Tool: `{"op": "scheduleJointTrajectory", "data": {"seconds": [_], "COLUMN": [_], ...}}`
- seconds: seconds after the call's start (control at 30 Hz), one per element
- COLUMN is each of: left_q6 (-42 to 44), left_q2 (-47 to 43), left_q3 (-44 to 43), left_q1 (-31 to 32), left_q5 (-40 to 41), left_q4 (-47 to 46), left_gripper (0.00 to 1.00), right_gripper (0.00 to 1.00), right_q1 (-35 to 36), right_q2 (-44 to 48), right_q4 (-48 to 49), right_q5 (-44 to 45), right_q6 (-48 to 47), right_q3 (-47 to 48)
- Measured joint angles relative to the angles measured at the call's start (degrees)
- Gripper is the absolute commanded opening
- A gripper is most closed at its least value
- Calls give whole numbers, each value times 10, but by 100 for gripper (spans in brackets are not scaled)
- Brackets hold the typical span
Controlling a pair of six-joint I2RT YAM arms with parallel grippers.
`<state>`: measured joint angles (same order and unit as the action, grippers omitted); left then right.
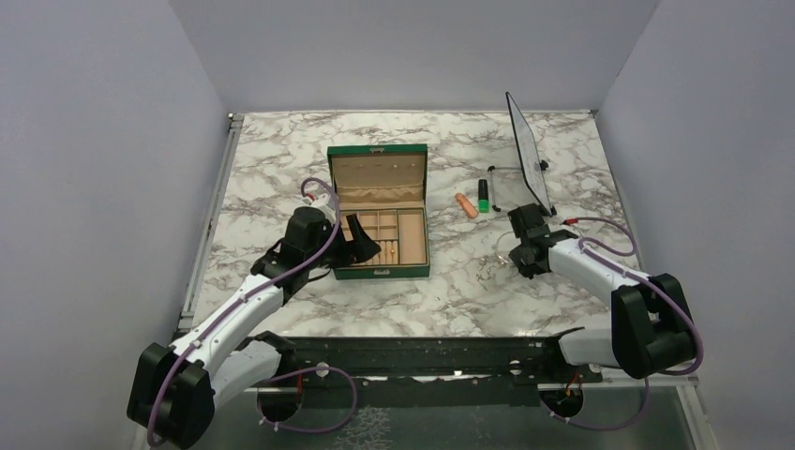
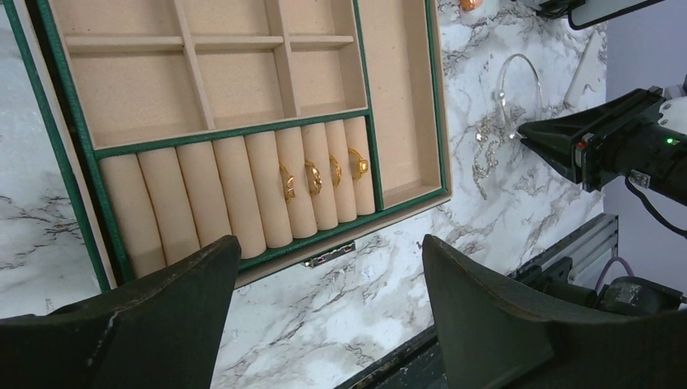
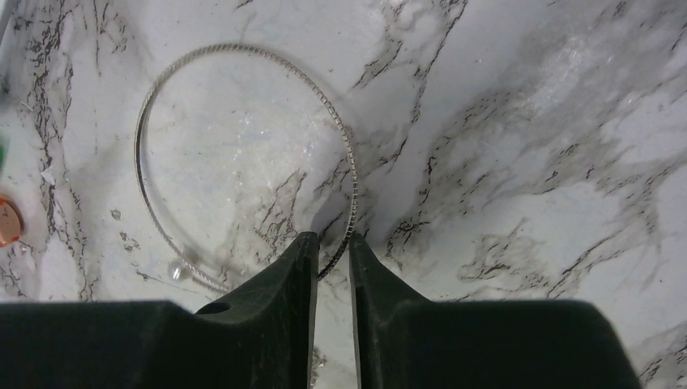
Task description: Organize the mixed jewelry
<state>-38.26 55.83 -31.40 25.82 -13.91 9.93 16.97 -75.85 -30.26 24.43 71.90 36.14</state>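
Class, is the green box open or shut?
Open. The box has its lid raised behind, exposing compartments and rings.

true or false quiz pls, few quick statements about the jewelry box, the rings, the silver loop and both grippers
1. Four gold rings sit in the beige rolls of the open green jewelry box. True.
2. The left gripper is clamped shut. False: its fingers are spread wide, holding nothing.
3. The thin silvery wire loop lies inside the box. False: it lies on the marble table, with the right gripper straddling its wire.
4. A small orange cylinder and a green-and-black marker lie right of the box. True.
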Motion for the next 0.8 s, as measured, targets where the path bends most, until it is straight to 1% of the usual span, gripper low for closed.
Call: {"op": "scheduleJointTrajectory", "data": {"seconds": [0.1, 0.23, 0.33, 0.43, 0.6, 0.7, 0.8], "left_q6": [4, 7, 9, 9, 9, 6, -1], "left_q2": [-1, -4, -8, -10, -17, -26, -42], "left_q3": [-2, -2, -5, -13, -32, -41, -50], "left_q1": [0, 0, 0, 0, -4, -7, -10], "left_q5": [2, 4, 5, 5, 18, 43, 86], "left_q4": [0, 1, 6, 12, 27, 38, 57], "left_gripper": [84, 84, 84, 84, 84, 85, 85], "right_gripper": [8, 1, 1, 1, 1, 1, 1], "right_q1": [-1, -2, -2, -2, -2, -2, -2], "right_q2": [0, 3, 25, 71, 151, 172, 188], "right_q4": [4, 4, 5, 13, 63, 98, 135], "right_q5": [0, -3, -14, -35, -93, -132, -173], "right_q6": [7, 5, -5, -19, -65, -96, -130], "right_q3": [-2, -3, -5, -11, -28, -31, -32]}}
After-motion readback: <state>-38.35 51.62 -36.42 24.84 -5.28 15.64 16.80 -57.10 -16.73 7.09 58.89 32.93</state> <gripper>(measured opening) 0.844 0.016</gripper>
